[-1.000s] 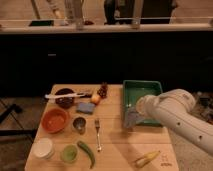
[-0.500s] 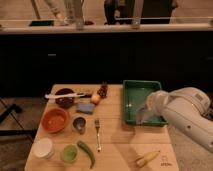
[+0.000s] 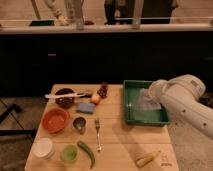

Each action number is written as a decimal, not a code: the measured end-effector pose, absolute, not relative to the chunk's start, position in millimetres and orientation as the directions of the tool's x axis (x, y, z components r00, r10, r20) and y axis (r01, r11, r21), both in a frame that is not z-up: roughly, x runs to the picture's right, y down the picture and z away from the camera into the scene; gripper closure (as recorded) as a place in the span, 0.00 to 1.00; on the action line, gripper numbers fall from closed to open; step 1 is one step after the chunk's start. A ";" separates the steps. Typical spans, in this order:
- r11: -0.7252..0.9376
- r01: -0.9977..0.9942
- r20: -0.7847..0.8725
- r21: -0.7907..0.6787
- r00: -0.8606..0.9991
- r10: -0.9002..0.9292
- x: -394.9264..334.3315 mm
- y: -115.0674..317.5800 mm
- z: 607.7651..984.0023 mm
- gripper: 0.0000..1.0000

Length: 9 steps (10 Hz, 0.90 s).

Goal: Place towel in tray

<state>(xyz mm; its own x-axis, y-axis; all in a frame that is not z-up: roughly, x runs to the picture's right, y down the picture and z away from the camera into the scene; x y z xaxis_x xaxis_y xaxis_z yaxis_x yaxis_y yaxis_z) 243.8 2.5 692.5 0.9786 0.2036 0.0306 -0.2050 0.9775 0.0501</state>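
While earlier beside it, gripper (image 3: 150,96) now holds towel (image 3: 145,102) over tray (image 3: 131,114)

Soft, matt cloth towel (image 3: 146,101) pinched in the closed gripper (image 3: 150,93) over the tray; smooth green plastic tray (image 3: 143,118); pale matt wooden table (image 3: 117,140); glossy white arm casing (image 3: 187,102); metal fork (image 3: 98,134).
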 end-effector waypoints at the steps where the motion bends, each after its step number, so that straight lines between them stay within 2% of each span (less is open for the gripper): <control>1: 0.972 -0.231 0.030 0.040 0.973 0.230 251.6 1.8 702.9 1.00; 8: 0.944 -0.321 0.009 -0.074 0.947 0.322 268.7 31.6 772.5 0.98; 9: 0.944 -0.320 0.011 -0.074 0.947 0.322 267.4 30.7 772.7 0.98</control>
<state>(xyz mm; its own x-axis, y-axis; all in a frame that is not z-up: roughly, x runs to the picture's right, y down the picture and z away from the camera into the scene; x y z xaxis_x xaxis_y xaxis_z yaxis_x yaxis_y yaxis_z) 267.4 30.7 772.7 0.9467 0.3220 0.0109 -0.3203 0.9444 -0.0745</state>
